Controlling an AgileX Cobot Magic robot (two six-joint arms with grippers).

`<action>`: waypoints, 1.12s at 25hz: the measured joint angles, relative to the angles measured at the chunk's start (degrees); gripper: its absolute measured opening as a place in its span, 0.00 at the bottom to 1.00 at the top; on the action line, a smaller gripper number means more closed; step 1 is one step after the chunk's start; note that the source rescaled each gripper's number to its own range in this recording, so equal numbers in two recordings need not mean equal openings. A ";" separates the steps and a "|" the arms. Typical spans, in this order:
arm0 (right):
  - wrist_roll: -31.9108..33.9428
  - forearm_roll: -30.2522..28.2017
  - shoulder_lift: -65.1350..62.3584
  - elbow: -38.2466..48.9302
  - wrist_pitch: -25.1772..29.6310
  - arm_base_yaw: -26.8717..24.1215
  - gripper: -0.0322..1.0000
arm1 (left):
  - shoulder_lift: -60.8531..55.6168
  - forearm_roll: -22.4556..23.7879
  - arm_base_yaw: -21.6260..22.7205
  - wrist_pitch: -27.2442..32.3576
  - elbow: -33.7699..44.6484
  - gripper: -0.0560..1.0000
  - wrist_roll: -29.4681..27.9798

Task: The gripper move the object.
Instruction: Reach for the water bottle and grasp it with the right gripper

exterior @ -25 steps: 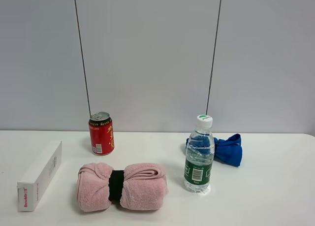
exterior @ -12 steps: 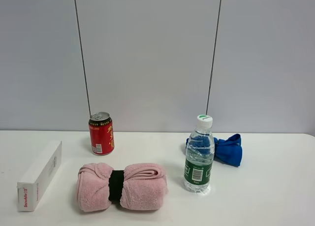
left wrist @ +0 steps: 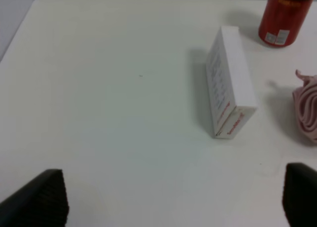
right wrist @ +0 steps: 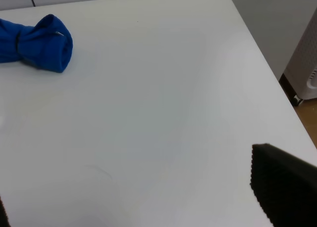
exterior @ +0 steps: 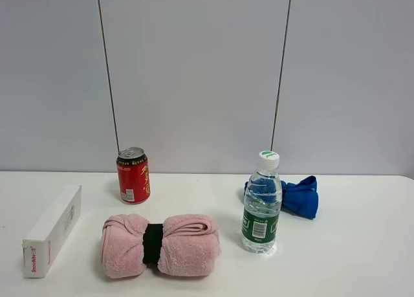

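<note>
Bottle [exterior: 262, 206] stands upright on the table [exterior: 362, 245], right of centre, with the cloth [exterior: 299, 196] just behind it and the towel [exterior: 160, 244] near its left. Grippers? — Desk

Left gripper [left wrist: 168, 202] and right gripper [right wrist: 143, 202] both hang over the table, jaws spread wide and empty. Neither wrist view shows the bottle. — Photographer

What could spoil the move? — Desk

It is tall and narrow, so a finger clipping the cap or shoulder on approach could topple it toward the towel. A grip high on the smooth, clear wall might slip or squash it. A low sweep could snag the cloth. — Photographer
</note>
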 joint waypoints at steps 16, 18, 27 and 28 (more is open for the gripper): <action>-11.66 5.69 17.35 -9.51 -2.10 0.00 1.00 | 0.00 0.00 0.00 0.00 0.00 1.00 -0.07; -12.33 6.98 23.33 -12.02 -3.63 0.00 1.00 | -0.02 0.00 0.00 0.00 0.00 1.00 -0.01; -12.98 10.70 47.42 -15.45 -13.32 5.85 1.00 | -0.02 0.00 0.00 0.00 0.00 1.00 -0.02; -12.84 9.44 49.58 -15.45 -14.56 8.28 1.00 | -0.02 0.00 0.00 0.00 0.00 1.00 -0.02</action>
